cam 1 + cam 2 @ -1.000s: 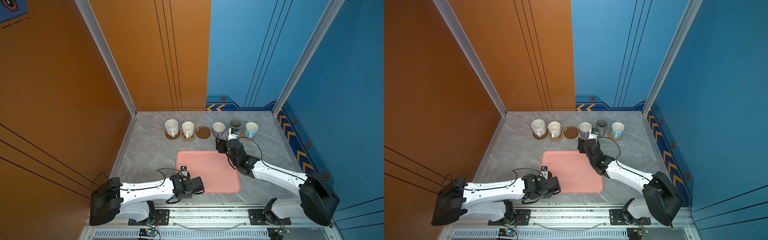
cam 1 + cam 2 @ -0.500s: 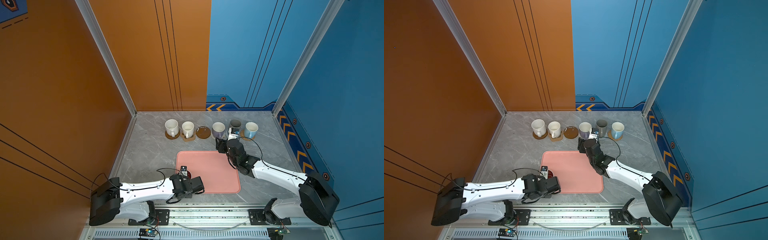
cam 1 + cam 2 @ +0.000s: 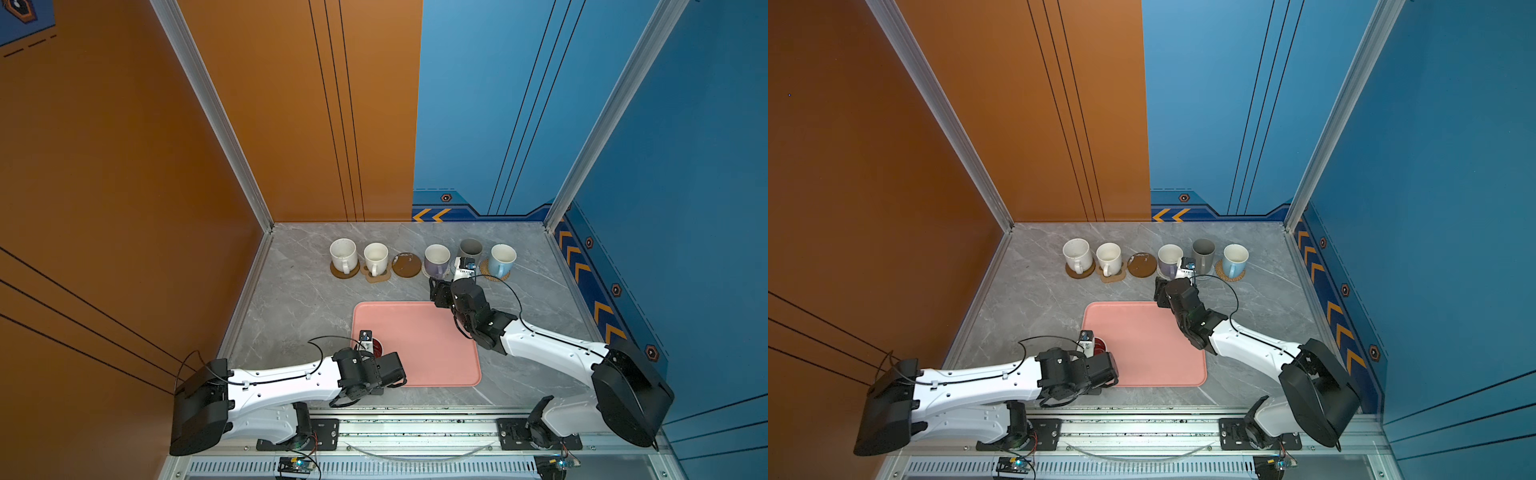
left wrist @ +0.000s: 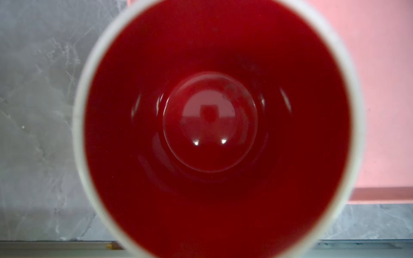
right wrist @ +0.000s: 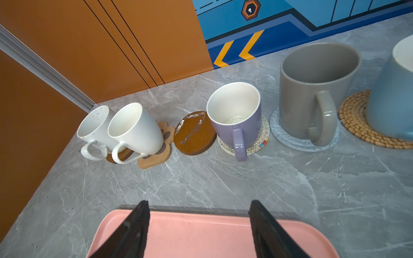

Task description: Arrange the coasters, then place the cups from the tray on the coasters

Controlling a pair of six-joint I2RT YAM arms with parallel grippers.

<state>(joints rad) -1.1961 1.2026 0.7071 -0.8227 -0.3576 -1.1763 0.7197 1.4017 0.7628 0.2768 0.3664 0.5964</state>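
Observation:
A white cup with a red inside [image 4: 210,120] fills the left wrist view and hides the fingers. My left gripper [image 3: 376,357] is shut on that cup at the near left corner of the salmon-pink tray [image 3: 424,345]. My right gripper [image 5: 197,204] stands open and empty over the tray's far edge. Along the back stand two white cups [image 3: 343,254] [image 3: 376,255], a lavender cup [image 3: 436,258], a grey cup [image 3: 470,249] and a light blue cup [image 3: 502,258], each on a coaster. One brown disc coaster [image 3: 406,264] lies bare between the white and lavender cups.
The orange wall rises at the left and back, the blue wall [image 3: 623,166] at the right. Grey marble table [image 3: 291,299] shows to the left of the tray. The arms' mounting rail [image 3: 415,428] runs along the front edge.

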